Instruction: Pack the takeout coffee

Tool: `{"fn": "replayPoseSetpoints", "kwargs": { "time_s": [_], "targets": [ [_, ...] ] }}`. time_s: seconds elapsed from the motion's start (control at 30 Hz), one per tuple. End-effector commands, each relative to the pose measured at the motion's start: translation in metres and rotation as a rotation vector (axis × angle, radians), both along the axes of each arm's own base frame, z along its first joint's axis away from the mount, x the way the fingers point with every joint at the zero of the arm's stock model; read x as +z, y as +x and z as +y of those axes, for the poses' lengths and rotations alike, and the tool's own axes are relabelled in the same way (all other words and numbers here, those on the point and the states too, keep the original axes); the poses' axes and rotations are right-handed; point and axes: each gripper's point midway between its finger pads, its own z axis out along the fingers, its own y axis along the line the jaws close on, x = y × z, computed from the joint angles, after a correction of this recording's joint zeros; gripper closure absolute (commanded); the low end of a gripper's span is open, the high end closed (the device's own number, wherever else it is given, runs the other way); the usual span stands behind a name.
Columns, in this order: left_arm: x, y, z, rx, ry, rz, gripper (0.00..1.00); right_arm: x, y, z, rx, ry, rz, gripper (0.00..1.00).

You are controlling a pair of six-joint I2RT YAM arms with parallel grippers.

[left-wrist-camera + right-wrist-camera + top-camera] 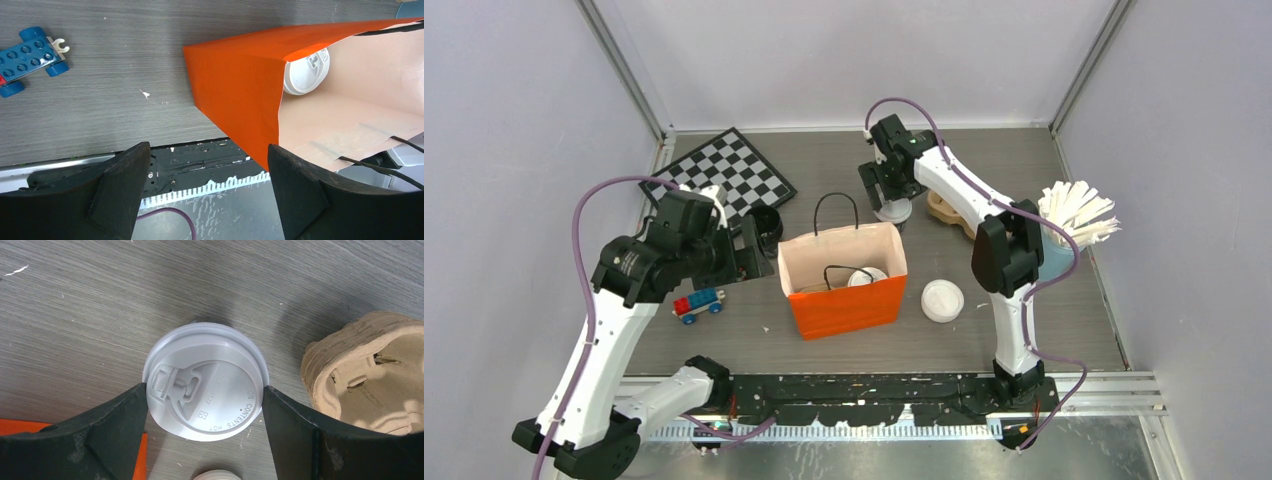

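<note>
A takeout coffee (204, 385) with a white sip lid stands on the table behind the orange bag (844, 300). My right gripper (204, 390) reaches down over it (894, 208), and both fingertips touch the lid's rim on opposite sides. A second white-lidded cup (306, 70) sits inside the bag (235, 85), also visible from above (867, 276). My left gripper (208, 147) hangs open and empty just left of the bag's open top (749, 255). Its right finger (300, 190) is close to the bag's near corner.
A loose flat white disc (942, 300) lies right of the bag. A cardboard cup carrier (370, 375) sits just right of the gripped cup. A black cup (767, 222), a chessboard (724, 178), a toy car (698, 304) and a blue cup of white sticks (1074, 225) stand around.
</note>
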Motion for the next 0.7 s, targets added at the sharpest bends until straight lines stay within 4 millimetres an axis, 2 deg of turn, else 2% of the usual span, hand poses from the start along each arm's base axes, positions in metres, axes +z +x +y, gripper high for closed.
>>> {"fn": "replayPoseSetpoints", "kwargs": {
  "time_s": [0.0,0.1,0.2,0.33,0.47,0.57,0.67],
  "targets": [
    [0.013,0.000,0.001,-0.011,-0.009,-0.040,0.12,0.024,-0.006,-0.004,0.002,0.016,-0.041,0.18],
    [0.014,0.003,0.001,-0.007,-0.005,-0.057,0.12,0.036,-0.007,-0.009,-0.005,0.020,-0.066,0.19],
    [0.019,0.009,0.002,-0.003,0.004,-0.079,0.12,0.062,-0.005,-0.013,-0.015,0.034,-0.125,0.19],
    [0.027,0.016,-0.005,-0.002,-0.021,-0.085,0.12,0.108,-0.004,-0.017,-0.049,0.078,-0.210,0.20],
    [0.037,0.023,-0.019,0.004,-0.101,-0.090,0.15,0.160,-0.011,-0.029,-0.080,0.104,-0.306,0.20],
    [0.042,0.026,-0.030,-0.010,-0.163,-0.105,0.19,0.202,-0.027,-0.034,-0.067,0.159,-0.377,0.21],
    [0.038,0.027,-0.037,-0.042,-0.187,-0.098,0.23,0.241,-0.048,-0.033,-0.020,0.254,-0.452,0.21]
  ]
}}
